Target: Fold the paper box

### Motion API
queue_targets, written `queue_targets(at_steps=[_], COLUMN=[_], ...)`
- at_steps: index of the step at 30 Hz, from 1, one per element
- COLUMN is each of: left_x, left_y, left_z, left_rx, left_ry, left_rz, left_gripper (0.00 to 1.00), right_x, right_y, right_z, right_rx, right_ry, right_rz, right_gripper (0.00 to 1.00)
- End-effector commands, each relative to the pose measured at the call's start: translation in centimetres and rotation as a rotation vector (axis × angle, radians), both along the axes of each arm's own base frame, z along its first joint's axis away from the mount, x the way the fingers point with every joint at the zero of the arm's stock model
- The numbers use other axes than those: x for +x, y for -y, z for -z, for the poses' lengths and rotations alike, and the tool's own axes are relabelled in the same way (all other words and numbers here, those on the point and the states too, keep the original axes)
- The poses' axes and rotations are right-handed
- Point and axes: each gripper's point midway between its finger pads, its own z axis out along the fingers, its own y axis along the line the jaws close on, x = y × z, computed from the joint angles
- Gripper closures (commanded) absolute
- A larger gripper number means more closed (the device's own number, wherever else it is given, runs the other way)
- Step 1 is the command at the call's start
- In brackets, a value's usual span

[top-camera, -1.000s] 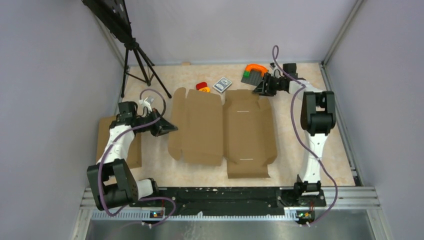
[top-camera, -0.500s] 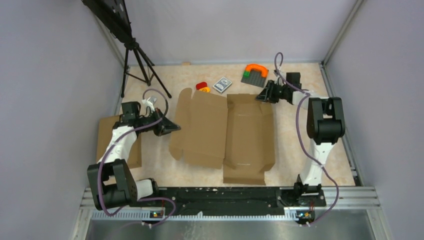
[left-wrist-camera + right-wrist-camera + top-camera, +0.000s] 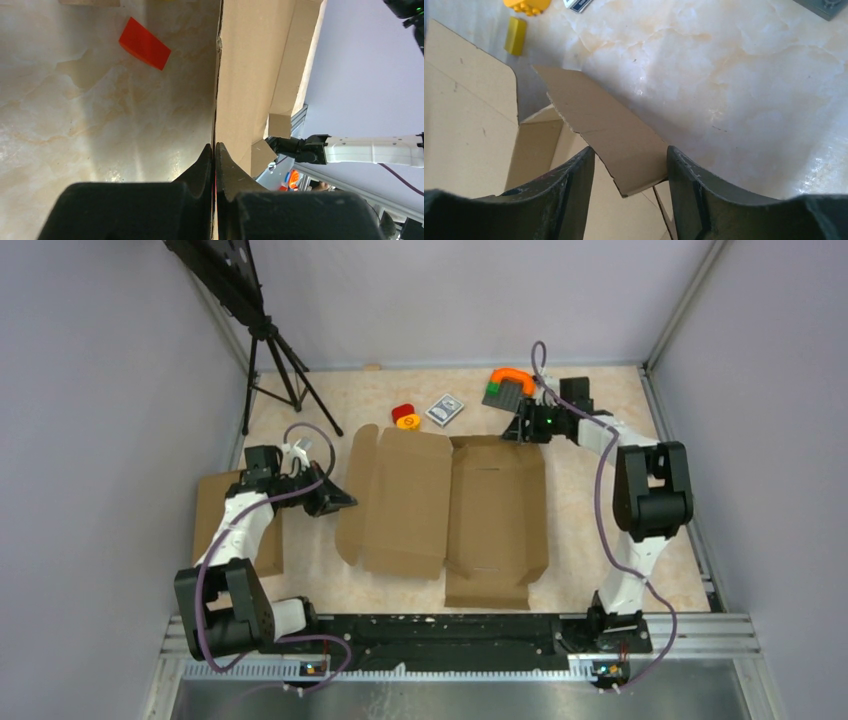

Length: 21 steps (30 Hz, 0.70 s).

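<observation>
The paper box [image 3: 445,505] lies as a brown die-cut sheet in the middle of the table, its side flaps partly raised. My left gripper [image 3: 343,498] is shut on the thin edge of the sheet's left flap [image 3: 255,60], and the cardboard runs straight out from between the closed jaws of the left gripper [image 3: 215,148]. My right gripper [image 3: 516,427] hovers at the sheet's far right corner. It stands open, with a raised corner flap [image 3: 609,130] between the fingers of the right gripper [image 3: 630,167]; the flap's edge lies against the right finger.
A second brown box [image 3: 205,515] lies under the left arm. Past the sheet are a red and yellow toy [image 3: 405,417], a card deck [image 3: 445,408] and a grey plate with an orange arch [image 3: 508,388]. A tripod [image 3: 275,360] stands far left. A red block [image 3: 144,42] lies by the left flap.
My right gripper is still at the sheet's far right corner and stands open around the flap. The sheet has shifted slightly. My left gripper has kept its grip.
</observation>
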Motion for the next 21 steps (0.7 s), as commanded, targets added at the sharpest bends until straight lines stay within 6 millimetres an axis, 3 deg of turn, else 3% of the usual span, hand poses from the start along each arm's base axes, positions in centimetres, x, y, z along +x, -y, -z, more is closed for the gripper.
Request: queue_targets(at_steps=[1, 4, 13, 18, 21], left_x=[0.5, 0.5, 0.6, 0.6, 0.6], left_y=[0.1, -0.2, -0.2, -0.3, -0.1], left_z=[-1.4, -1.4, -1.5, -1.4, -1.6], left_rx=[0.022, 0.046, 0.045, 0.058, 0.046], left_ry=[0.063, 0.063, 0.057, 0.053, 0.056], left_rz=[0.016, 0.016, 0.052, 0.057, 0.063], left_gripper=[1.00, 1.00, 1.00, 1.00, 1.00], right_x=[-2.1, -1.7, 1.8, 2.7, 2.9], right_y=[-2.6, -2.5, -4.6, -6.0, -6.1], right_z=[-0.8, -0.5, -2.3, -2.6, -2.3], right_rx=[-0.096, -0.188, -0.485, -0.564, -0.607], right_ry=[-0.038, -0.012, 0.284, 0.358, 0.348], right_rz=[-0.103, -0.087, -0.197, -0.277, -0.289], right_gripper=[0.40, 0.31, 0.30, 0.42, 0.56])
